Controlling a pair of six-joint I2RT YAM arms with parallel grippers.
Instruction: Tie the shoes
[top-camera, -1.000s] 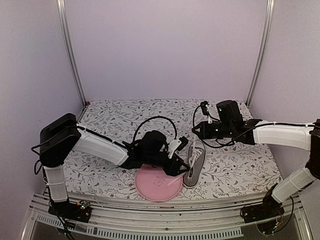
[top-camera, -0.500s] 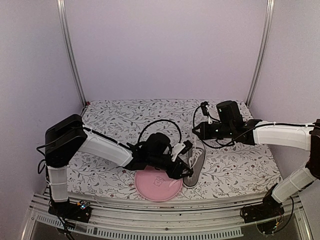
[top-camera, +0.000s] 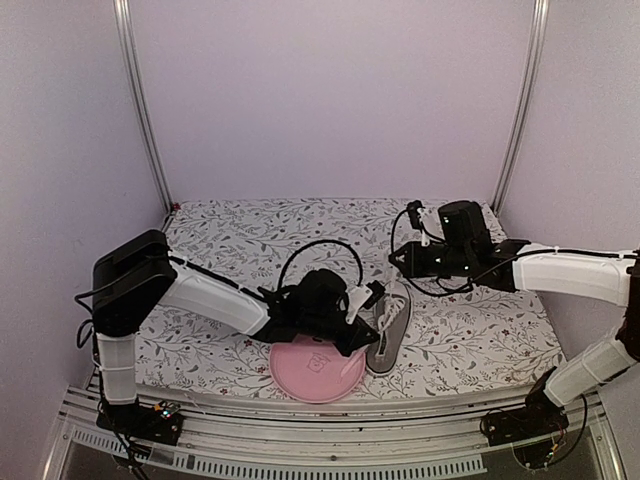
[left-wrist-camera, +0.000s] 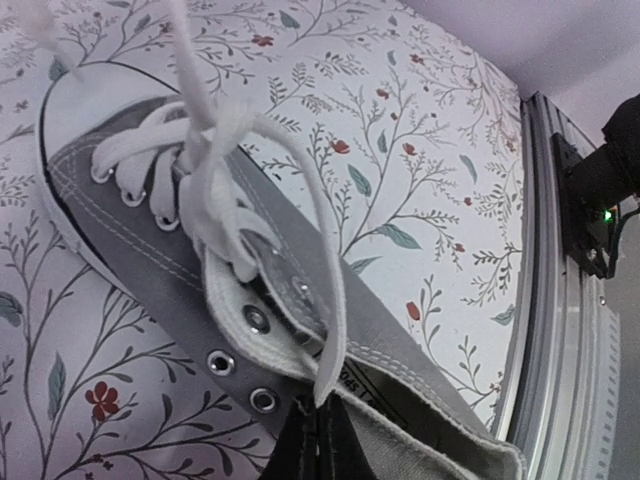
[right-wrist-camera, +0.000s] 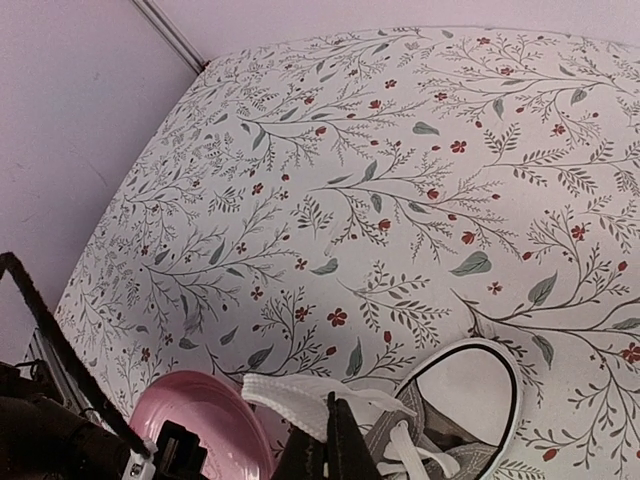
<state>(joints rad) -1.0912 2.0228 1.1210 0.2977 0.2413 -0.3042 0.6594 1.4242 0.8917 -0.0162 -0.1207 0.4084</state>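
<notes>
Closing just done: left gripper (left-wrist-camera: 318, 422) now pinched shut on white lace (left-wrist-camera: 335, 300) end, above pink plate (top-camera: 285, 372) right rim | sneaker (top-camera: 392, 325) just right of plate | right gripper (top-camera: 400, 262) shut, right and beyond plate, hold on lace unclear | likely ready to pull

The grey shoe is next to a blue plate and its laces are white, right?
Not quite. The plate is pink, not blue; the top view shows it. The grey shoe does sit next to it, and its laces are white.
</notes>
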